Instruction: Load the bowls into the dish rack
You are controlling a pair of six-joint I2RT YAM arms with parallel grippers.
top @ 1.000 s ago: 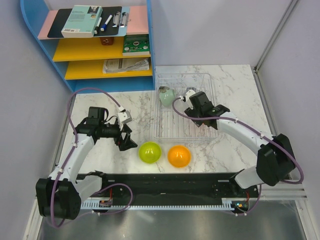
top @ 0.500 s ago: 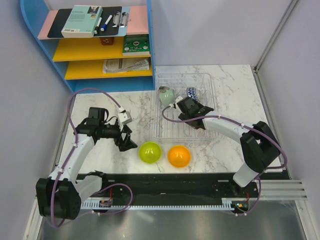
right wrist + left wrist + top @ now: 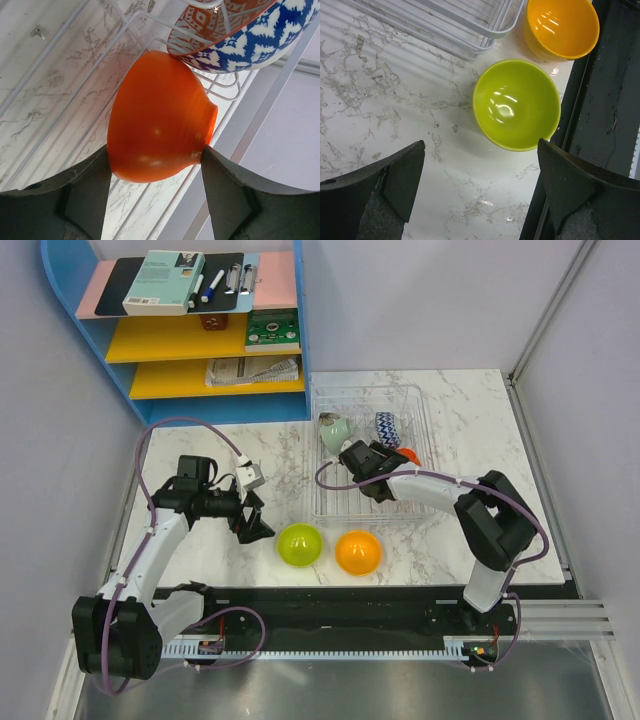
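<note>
The clear dish rack [image 3: 352, 502] holds a pale grey-green bowl [image 3: 333, 432] and a patterned bowl [image 3: 388, 428] standing on edge. My right gripper [image 3: 398, 462] reaches into the rack, shut on the red bowl [image 3: 409, 455]. In the right wrist view the red bowl [image 3: 160, 117] sits tipped between both fingers, touching the patterned bowl [image 3: 235, 30] above the rack wires [image 3: 60, 75]. A lime green bowl [image 3: 299, 544] and an orange bowl [image 3: 358, 551] stand upright on the table in front of the rack. My left gripper [image 3: 255, 517] hangs open left of the lime green bowl [image 3: 516, 104], and nothing lies between its fingers.
A blue-and-yellow shelf unit [image 3: 190, 330] with a book, pens and papers stands at the back left. A black rail [image 3: 340, 605] runs along the near table edge, close to the orange bowl [image 3: 562, 27]. Grey walls close in both sides.
My right arm has swung left and lower into the rack with the red bowl, uncovering the patterned bowl. The left arm has not moved.
</note>
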